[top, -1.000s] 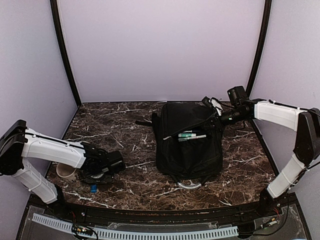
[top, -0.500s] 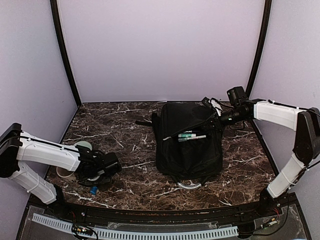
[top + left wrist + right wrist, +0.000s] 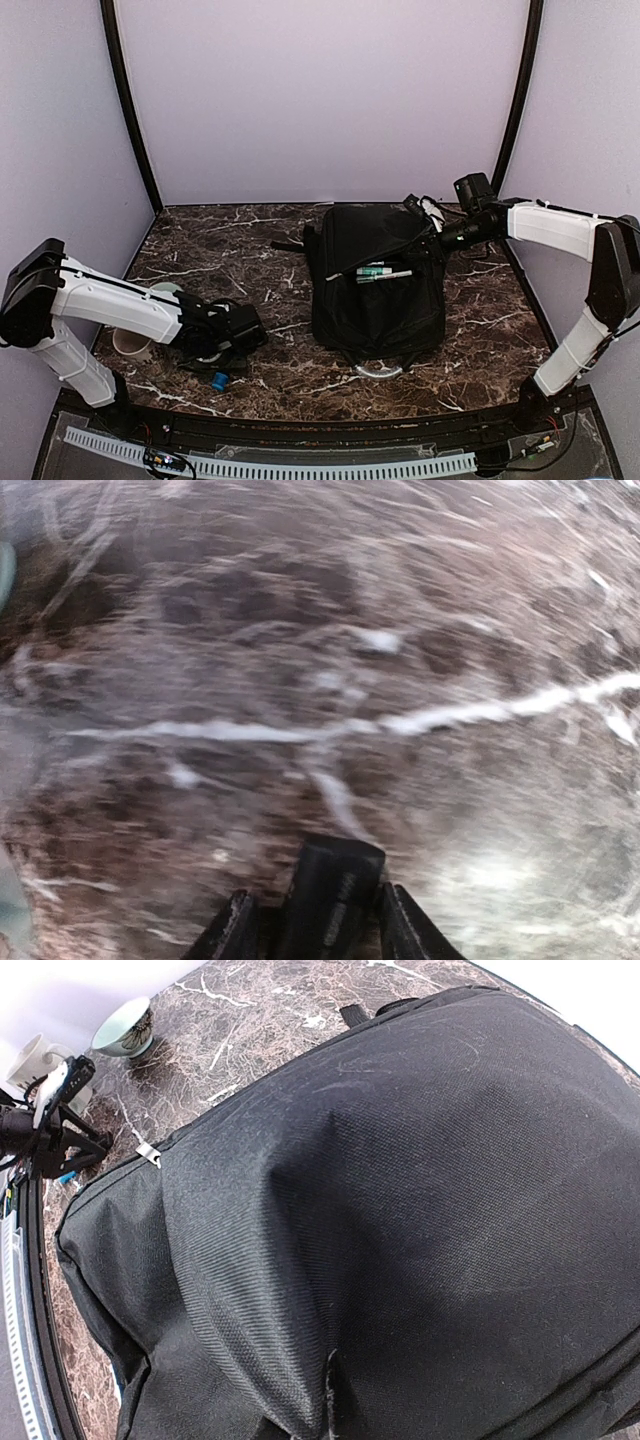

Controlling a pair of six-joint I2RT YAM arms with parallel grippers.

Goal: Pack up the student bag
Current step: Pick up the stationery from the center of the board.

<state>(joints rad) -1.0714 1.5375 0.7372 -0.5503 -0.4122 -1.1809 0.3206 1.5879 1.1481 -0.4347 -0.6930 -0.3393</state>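
The student bag (image 3: 375, 280) is a large black backpack lying at the table's middle right, and its fabric (image 3: 400, 1180) fills the right wrist view. Pens (image 3: 382, 271) lie in its open pocket. My right gripper (image 3: 432, 240) is shut on the bag's fabric at its far right corner, holding a fold raised; its fingers are hidden. My left gripper (image 3: 228, 360) hangs low over the marble near the front left. In the blurred left wrist view its fingers (image 3: 232, 930) sit against a dark oblong object (image 3: 330, 890). A small blue piece (image 3: 218, 380) shows just beneath that gripper.
A beige cup (image 3: 132, 344) and a pale green bowl (image 3: 165, 292) stand at the left beside the left arm; both show in the right wrist view, the bowl (image 3: 125, 1028) and the cup (image 3: 35, 1058). A grey ring (image 3: 378, 370) pokes out under the bag's near edge.
My left arm swung right along the front of the table and its jaws narrowed onto the dark object. The blue piece moved right with it. The right arm and the bag stayed still.
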